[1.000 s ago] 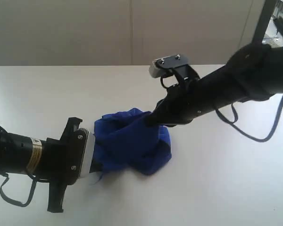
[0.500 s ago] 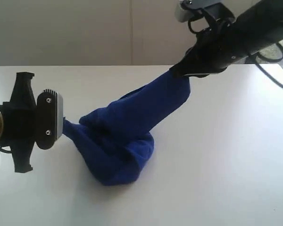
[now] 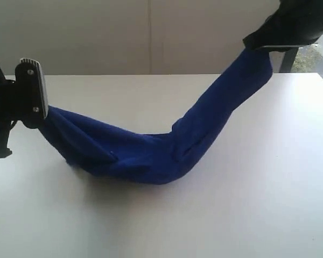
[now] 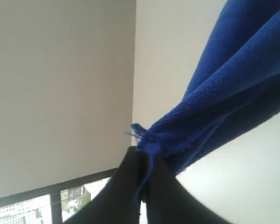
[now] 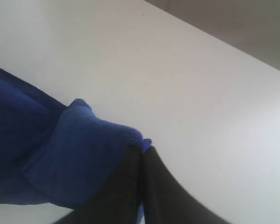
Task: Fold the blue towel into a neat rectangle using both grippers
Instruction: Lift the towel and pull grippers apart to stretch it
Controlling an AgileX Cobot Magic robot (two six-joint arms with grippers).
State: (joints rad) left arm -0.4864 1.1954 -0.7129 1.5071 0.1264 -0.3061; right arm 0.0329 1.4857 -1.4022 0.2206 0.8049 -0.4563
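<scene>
The blue towel [image 3: 151,153] hangs stretched between both arms, and its sagging middle hangs above the white table [image 3: 247,204]. At the left edge my left gripper [image 3: 47,110] is shut on one corner of the towel [image 4: 233,88]; a loose thread runs down between its black fingers [image 4: 119,186]. My right gripper [image 3: 258,49], raised at the upper right, is shut on the opposite corner. In the right wrist view the towel [image 5: 60,158] bunches against that gripper [image 5: 142,151], whose jaws are pressed together on a small tip of cloth.
A pale wall [image 3: 124,32] runs behind the table's far edge. A dark post [image 3: 288,59] stands at the back right, beside the raised right arm. In the left wrist view a window [image 4: 79,196] with a dark frame shows behind the fingers.
Both grippers have pulled apart and risen with their corners: the left one to the far left, the right one up and to the right. The bunched towel has been drawn out into a long sagging band.
</scene>
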